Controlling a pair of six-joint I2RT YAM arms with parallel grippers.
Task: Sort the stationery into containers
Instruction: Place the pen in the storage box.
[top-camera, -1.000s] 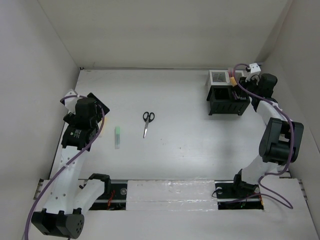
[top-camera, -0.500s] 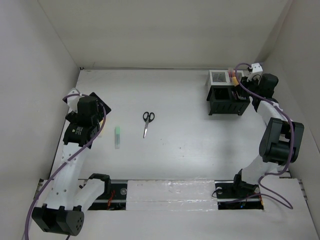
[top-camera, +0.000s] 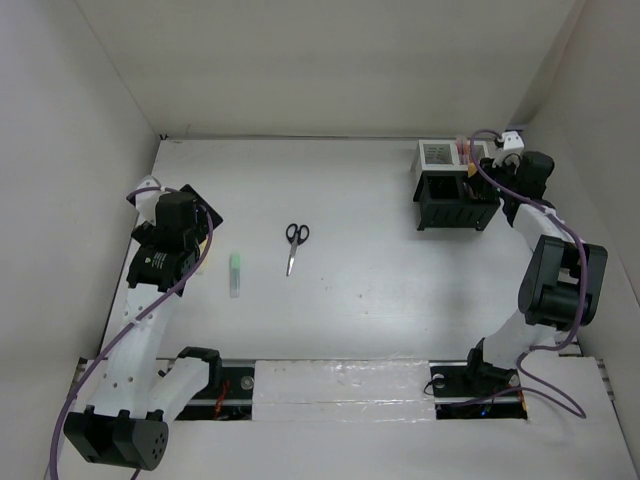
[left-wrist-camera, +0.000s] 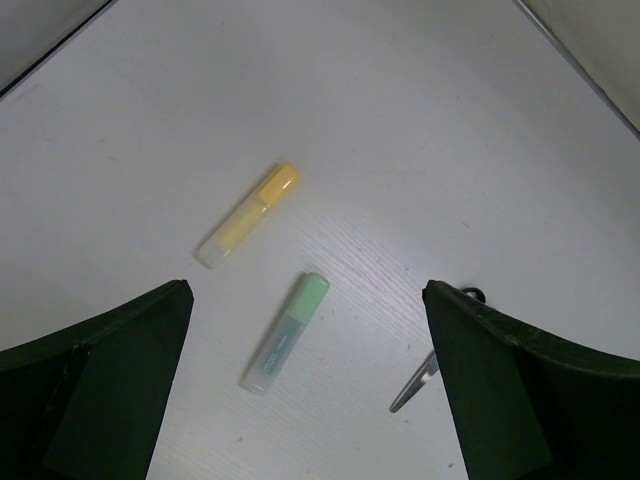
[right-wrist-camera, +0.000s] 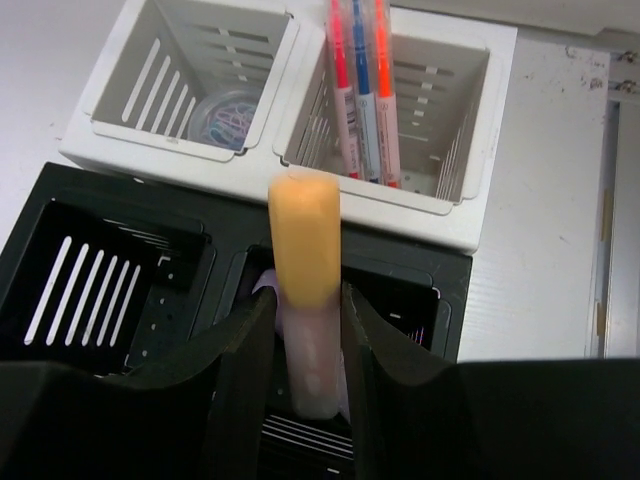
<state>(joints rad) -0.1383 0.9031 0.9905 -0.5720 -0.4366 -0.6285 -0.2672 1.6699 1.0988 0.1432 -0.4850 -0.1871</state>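
**Orange highlighter upright in the black organiser, right end effector around it**

The right end effector (right-wrist-camera: 306, 300) is above the black mesh organiser (right-wrist-camera: 95, 265), which stands at the far right of the counter (top-camera: 380, 260). Between its fingers (right-wrist-camera: 240, 360) stands an orange highlighter (right-wrist-camera: 303, 230), upright and cap up, its lower end down inside one of the black compartments. The fingers lie close along both sides of the barrel; whether they are pressing on it or have let go cannot be told. Just behind the organiser and touching it is the white box (right-wrist-camera: 440, 215). Its left compartment holds a cluster of coloured paper clips (right-wrist-camera: 225, 105), and its right compartment holds three thin pens (right-wrist-camera: 360, 100) with red and blue ends.

The left end effector (left-wrist-camera: 306, 295) hangs released, jaws wide, over the left part of the counter. Below it lie a yellow highlighter (left-wrist-camera: 248, 215) and a green highlighter (left-wrist-camera: 285, 332), near each other but apart and roughly parallel. Black-handled scissors (top-camera: 295, 243) lie with blades together nearer the middle, apart from both highlighters
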